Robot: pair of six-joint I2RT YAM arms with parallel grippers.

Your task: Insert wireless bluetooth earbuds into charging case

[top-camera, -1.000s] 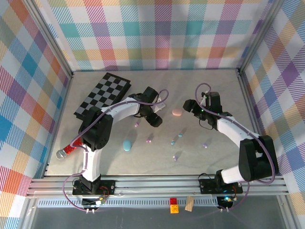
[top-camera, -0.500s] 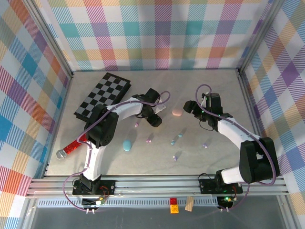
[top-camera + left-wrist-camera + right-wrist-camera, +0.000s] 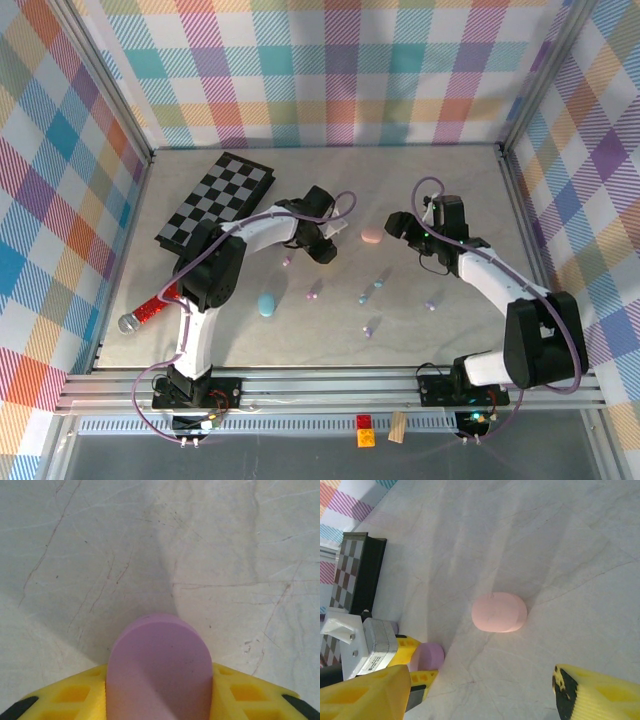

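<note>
Dial reference: top view, twelve o'clock at the far wall, dial centre at the middle of the table [image 3: 470, 180].

1. Red-handled tool [image 3: 150, 310]: lies at eight o'clock, by the left edge.
2. Checkerboard [image 3: 215, 200]: lies flat at ten o'clock.
3. Light blue case [image 3: 267, 303]: rests on the table at seven o'clock, well apart from both arms.
4. Left gripper [image 3: 325, 250]: positioned near dial centre and clamped on the lavender case [image 3: 159, 670]. In the left wrist view, the yellow fingers [image 3: 75, 692] press against both sides of that case. Its rounded end projects beyond the fingers, over bare table.
5. Earbuds: all lie loose on the table, none in a case.
   - Pinkish earbud [image 3: 288, 260]: at eight o'clock of the left gripper, near it.
   - Second pinkish earbud [image 3: 314, 291]: at six o'clock of the left gripper.
   - Light blue earbuds [image 3: 365, 296]: a pair, close together, at five o'clock of dial centre.
   - Lavender earbud [image 3: 369, 326]: just nearer the bases than the blue pair.
   - Far-right lavender earbud [image 3: 430, 302]: at four o'clock.
6. Pink case [image 3: 499, 611]: closed, at two o'clock, between the two grippers and touching neither.
7. Right gripper [image 3: 398, 226]: at two o'clock, fingers spread wide with nothing between them; the pink case lies ahead of it.
</note>
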